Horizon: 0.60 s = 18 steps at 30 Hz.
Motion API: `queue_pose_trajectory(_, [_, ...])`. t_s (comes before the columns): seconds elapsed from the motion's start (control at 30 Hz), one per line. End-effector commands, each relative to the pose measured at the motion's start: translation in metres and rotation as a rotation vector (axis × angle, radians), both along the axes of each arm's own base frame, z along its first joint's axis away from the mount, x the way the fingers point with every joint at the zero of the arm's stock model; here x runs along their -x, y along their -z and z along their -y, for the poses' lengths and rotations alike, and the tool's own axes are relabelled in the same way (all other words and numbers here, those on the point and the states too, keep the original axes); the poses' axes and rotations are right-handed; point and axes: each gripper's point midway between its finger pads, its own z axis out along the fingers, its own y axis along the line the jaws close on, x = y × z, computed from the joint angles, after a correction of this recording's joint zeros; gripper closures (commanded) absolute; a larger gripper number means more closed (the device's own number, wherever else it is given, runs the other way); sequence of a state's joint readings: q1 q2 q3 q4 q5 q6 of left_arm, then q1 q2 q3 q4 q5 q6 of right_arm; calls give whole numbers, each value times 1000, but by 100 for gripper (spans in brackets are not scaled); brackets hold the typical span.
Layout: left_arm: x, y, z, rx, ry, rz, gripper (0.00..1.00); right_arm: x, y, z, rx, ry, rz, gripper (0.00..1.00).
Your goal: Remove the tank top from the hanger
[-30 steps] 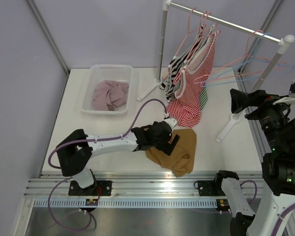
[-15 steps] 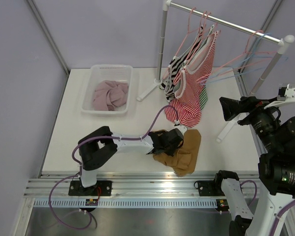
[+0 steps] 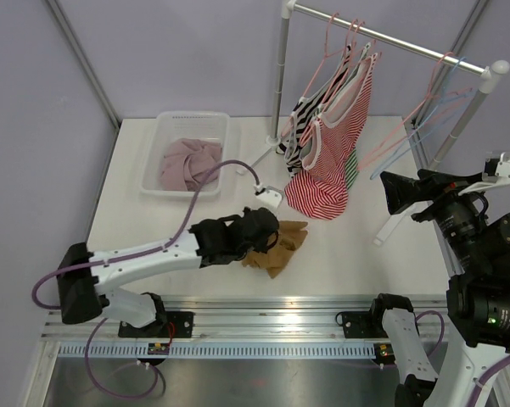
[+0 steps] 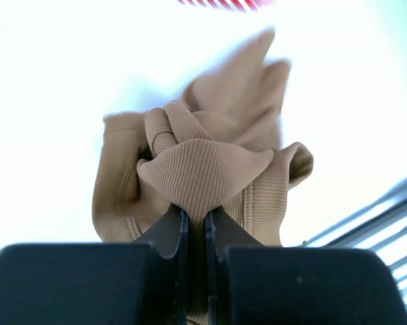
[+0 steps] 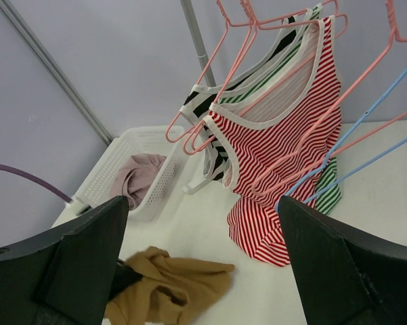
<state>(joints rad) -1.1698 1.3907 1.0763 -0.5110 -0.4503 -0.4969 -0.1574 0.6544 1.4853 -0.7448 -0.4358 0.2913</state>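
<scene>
A tan ribbed tank top (image 3: 282, 246) hangs bunched from my left gripper above the white table, off any hanger. My left gripper (image 3: 256, 241) is shut on a fold of it; in the left wrist view the cloth (image 4: 213, 162) is pinched between the black fingers (image 4: 195, 213). Red-and-white striped tank tops (image 3: 333, 148) hang on pink hangers (image 3: 350, 38) from the rack, with black-striped and green-striped ones behind. My right gripper (image 3: 396, 191) stands open at the right, above the table, facing the hanging tops (image 5: 284, 142) with nothing between its fingers (image 5: 203, 203).
A white basket (image 3: 163, 129) holding a pink garment sits at the back left. The rack's upright pole (image 3: 280, 76) and foot stand mid-back. Empty pink and blue hangers (image 3: 433, 102) hang at the rack's right end. A metal rail (image 3: 263, 315) runs along the near edge.
My left gripper closed on the tan top and lifted it up and to the left, so that it hangs gathered from the fingers. The right arm swung left and a little lower.
</scene>
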Motion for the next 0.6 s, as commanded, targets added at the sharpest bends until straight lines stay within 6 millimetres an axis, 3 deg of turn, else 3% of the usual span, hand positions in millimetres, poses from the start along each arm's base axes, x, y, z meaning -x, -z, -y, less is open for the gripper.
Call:
queue_pose_trajectory(0.0, [-31, -72, -48, 45, -212, 154, 100, 6, -21, 2, 28, 17, 79, 1])
queue_pose_trajectory(0.13, [-50, -129, -84, 89, -293, 224, 100, 9, -26, 1, 31, 12, 90, 1])
queue_pose_trajectory(0.3, [-93, -198, -128, 135, -397, 305, 100, 8, -28, -1, 26, 2, 103, 1])
queue_pose_trajectory(0.37, [-115, -203, -145, 118, -435, 294, 100, 9, -32, -2, 21, 0, 118, 1])
queue_pose_trajectory(0.4, [-122, -223, -151, 156, -449, 318, 100, 9, -32, -2, 19, -7, 119, 1])
queue_pose_trajectory(0.5, [-159, -228, -170, 159, -486, 292, 100, 7, -33, -6, 6, -28, 122, 0])
queue_pose_trajectory(0.53, [-167, -250, -169, 207, -465, 319, 100, 7, -33, -7, 2, -34, 122, 1])
queue_pose_trajectory(0.57, [-191, -239, -181, 171, -499, 293, 100, 5, -33, -7, 2, -41, 121, 1])
